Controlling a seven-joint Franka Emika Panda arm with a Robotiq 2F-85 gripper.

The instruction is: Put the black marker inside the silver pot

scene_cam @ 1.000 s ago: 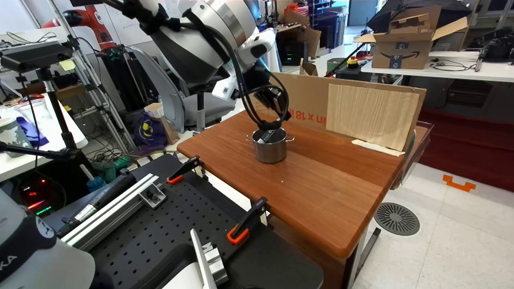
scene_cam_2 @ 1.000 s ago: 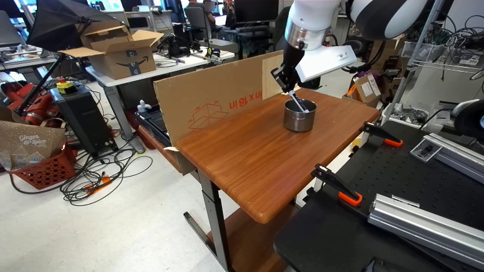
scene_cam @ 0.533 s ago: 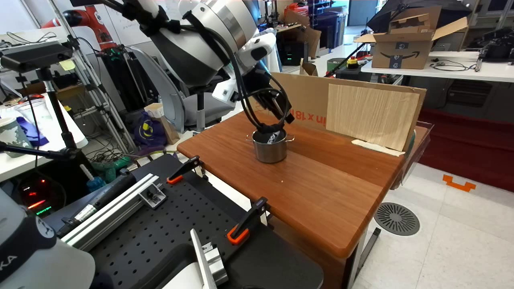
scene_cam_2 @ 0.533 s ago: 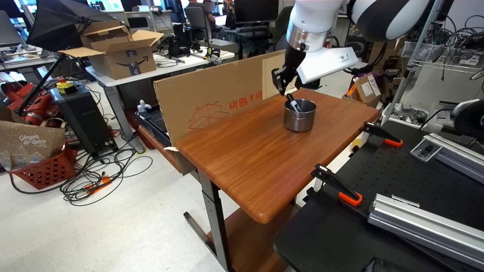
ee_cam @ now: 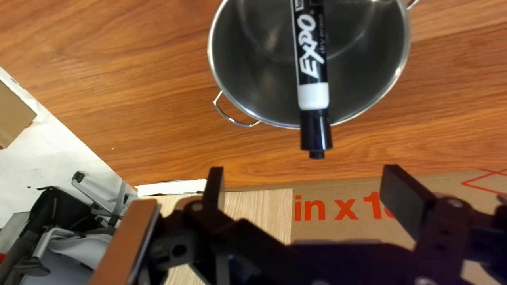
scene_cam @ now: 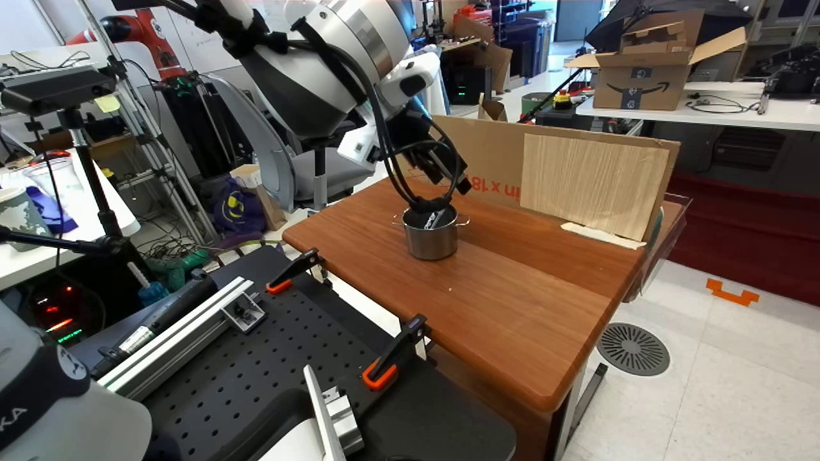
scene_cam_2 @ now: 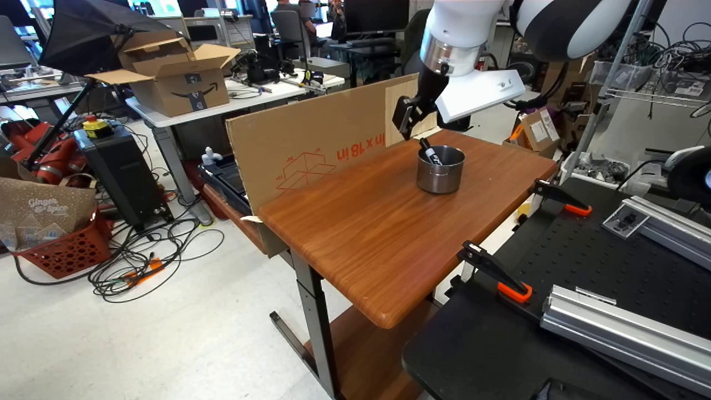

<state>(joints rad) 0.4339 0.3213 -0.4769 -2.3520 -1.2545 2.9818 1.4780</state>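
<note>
The silver pot [scene_cam_2: 439,179] stands upright on the brown wooden table; it shows in both exterior views, here by its side [scene_cam: 432,243]. Inside it leans the black marker [scene_cam_2: 431,154], tilted, its capped end sticking up past the rim toward the cardboard. From above, in the wrist view, the marker [ee_cam: 311,55] lies across the mouth of the pot [ee_cam: 269,85], its lower end cut off by the frame. My gripper [ee_cam: 304,168] is open, fingers wide apart, nothing between them. The marker's cap is just beyond the fingertips, apart from them.
A cardboard panel [scene_cam_2: 311,150] stands upright along the table's far edge, with a light wood-grain sheet [scene_cam: 592,182] on it. Cables loop from the arm down in front of the pot in an exterior view. Black clamps [scene_cam_2: 494,269] sit at the near table edge.
The gripper has opened and let go of the marker, which has settled leaning inside the pot. The fingers have spread further apart; the arm has shifted only slightly. The pot has stayed put.
</note>
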